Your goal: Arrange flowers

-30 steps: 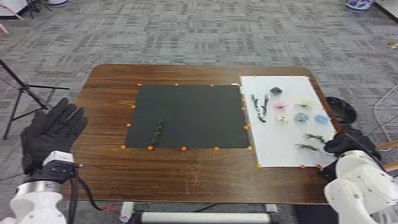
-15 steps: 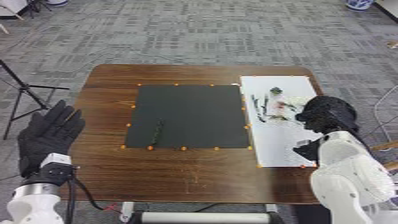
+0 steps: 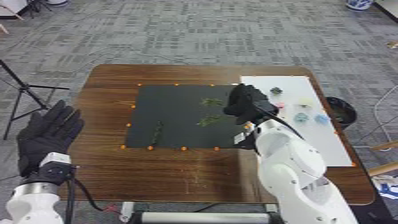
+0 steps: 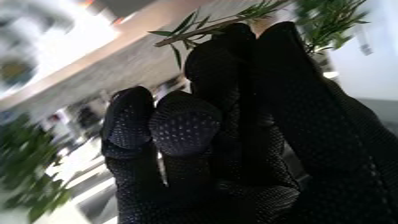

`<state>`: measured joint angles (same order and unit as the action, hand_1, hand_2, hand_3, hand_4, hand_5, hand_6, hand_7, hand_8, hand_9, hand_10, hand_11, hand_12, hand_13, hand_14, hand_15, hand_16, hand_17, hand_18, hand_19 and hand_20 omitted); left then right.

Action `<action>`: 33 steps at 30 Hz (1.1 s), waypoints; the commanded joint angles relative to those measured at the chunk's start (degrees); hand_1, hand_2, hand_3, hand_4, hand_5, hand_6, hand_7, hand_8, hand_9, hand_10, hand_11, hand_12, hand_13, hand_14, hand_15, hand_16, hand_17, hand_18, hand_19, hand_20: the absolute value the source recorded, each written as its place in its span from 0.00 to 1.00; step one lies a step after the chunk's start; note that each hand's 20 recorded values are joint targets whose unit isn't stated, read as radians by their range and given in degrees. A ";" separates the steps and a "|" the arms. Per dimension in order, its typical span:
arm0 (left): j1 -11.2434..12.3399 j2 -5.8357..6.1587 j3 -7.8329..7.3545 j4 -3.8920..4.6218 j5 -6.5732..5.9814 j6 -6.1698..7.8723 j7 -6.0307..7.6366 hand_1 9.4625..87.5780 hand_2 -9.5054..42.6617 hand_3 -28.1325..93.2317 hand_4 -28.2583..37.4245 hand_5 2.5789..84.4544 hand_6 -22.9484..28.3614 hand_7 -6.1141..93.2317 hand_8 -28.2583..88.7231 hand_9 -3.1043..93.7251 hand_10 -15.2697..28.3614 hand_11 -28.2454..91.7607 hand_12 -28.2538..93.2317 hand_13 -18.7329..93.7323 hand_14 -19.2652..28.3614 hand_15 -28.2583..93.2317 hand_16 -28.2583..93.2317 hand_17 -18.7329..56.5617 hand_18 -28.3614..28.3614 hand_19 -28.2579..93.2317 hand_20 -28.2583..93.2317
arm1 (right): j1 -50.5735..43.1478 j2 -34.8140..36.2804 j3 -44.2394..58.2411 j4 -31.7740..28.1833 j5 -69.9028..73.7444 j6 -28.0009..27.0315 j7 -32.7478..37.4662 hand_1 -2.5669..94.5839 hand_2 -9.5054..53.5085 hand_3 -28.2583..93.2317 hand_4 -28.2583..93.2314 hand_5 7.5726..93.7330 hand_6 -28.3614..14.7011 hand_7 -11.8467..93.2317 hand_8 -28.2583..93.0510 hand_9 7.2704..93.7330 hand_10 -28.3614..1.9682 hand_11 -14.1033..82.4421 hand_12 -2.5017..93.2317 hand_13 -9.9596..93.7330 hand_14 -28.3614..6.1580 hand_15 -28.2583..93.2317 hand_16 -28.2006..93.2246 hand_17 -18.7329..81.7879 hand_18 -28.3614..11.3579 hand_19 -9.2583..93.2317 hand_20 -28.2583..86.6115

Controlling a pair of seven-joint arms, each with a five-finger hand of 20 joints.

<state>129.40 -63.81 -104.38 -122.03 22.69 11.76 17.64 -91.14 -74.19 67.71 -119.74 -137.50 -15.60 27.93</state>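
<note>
Right hand (image 3: 244, 102): I am pinching green sprigs (image 3: 210, 120) above the black mat (image 3: 187, 107), right side. Left hand (image 3: 51, 131): hanging open, near left. Flowers (image 3: 301, 118): lying on the white sheet (image 3: 329, 150), right. Risk: thin stems slipping unevenly from my pinch, sprigs landing crooked.

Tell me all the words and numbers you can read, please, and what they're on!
None that I can read.
Black board, white board, brown table: no writing I can make out.
Blue and white thing at the head view's right edge: too small to read.
</note>
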 commanded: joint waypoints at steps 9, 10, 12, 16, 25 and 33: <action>0.14 0.77 0.34 -0.18 -0.18 -0.03 -0.39 0.22 0.54 0.80 0.00 0.52 0.62 0.18 0.16 0.41 0.70 0.42 0.30 0.41 0.73 0.48 0.19 0.16 0.77 0.56 0.31 | 7.43 -8.48 -8.05 16.80 -14.00 -1.44 -6.49 0.58 0.04 0.79 0.02 0.70 0.61 0.60 0.35 0.76 0.55 0.57 0.56 0.81 0.59 0.82 0.56 0.62 0.17 0.95 0.49; 0.17 0.86 0.37 -0.14 -0.32 -0.15 -0.34 0.22 0.54 0.81 0.00 0.52 0.62 0.18 0.16 0.41 0.70 0.42 0.30 0.41 0.73 0.48 0.19 0.16 0.77 0.56 0.31 | 7.47 -8.74 -8.24 17.32 -14.22 -1.30 -5.77 0.58 0.04 0.79 0.02 0.70 0.61 0.60 0.35 0.76 0.55 0.57 0.56 0.81 0.58 0.82 0.56 0.62 0.17 0.95 0.49; 0.47 0.76 0.25 -0.27 -0.30 -0.09 -0.48 0.22 0.54 0.81 0.00 0.52 0.62 0.18 0.16 0.41 0.70 0.42 0.30 0.41 0.73 0.48 0.19 0.16 0.77 0.56 0.31 | 6.97 -9.22 -8.32 17.93 -14.99 -1.10 -5.42 0.58 0.04 0.79 0.02 0.70 0.61 0.60 0.35 0.76 0.55 0.57 0.56 0.81 0.58 0.82 0.55 0.62 0.17 0.95 0.49; 0.54 0.62 0.28 -0.29 -0.24 -0.09 -0.81 0.22 0.54 0.81 0.00 0.52 0.63 0.18 0.16 0.41 0.70 0.42 0.30 0.41 0.73 0.48 0.19 0.16 0.77 0.56 0.31 | 6.14 -10.50 -8.83 18.90 -13.38 0.32 -3.41 0.58 0.03 0.79 0.03 0.70 0.61 0.60 0.34 0.76 0.55 0.57 0.56 0.81 0.57 0.82 0.55 0.62 0.17 0.95 0.49; -0.23 0.69 0.10 0.03 -0.16 -0.29 -1.25 0.22 0.54 0.81 0.00 0.52 0.63 0.18 0.16 0.41 0.70 0.42 0.30 0.41 0.73 0.48 0.19 0.16 0.77 0.56 0.31 | 4.12 -12.31 -9.90 18.78 -13.37 -0.86 -1.64 0.56 0.00 0.77 0.04 0.72 0.60 0.52 0.34 0.77 0.54 0.53 0.54 0.80 0.56 0.81 0.55 0.61 0.15 0.94 0.49; -0.31 0.79 0.24 0.26 -0.30 -0.09 -1.21 0.22 0.54 0.81 0.00 0.51 0.63 0.18 0.16 0.41 0.70 0.42 0.30 0.41 0.73 0.48 0.19 0.16 0.77 0.56 0.31 | 4.48 -12.24 -9.82 17.44 -10.45 -3.06 0.07 0.47 0.00 0.81 0.05 0.74 0.54 0.29 0.22 0.76 0.45 0.54 0.36 0.79 0.54 0.80 0.54 0.60 0.13 0.94 0.49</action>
<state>128.84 -63.00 -104.05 -121.83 22.58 11.74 16.75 -86.83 -85.99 58.17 -101.02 -150.04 -17.64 26.62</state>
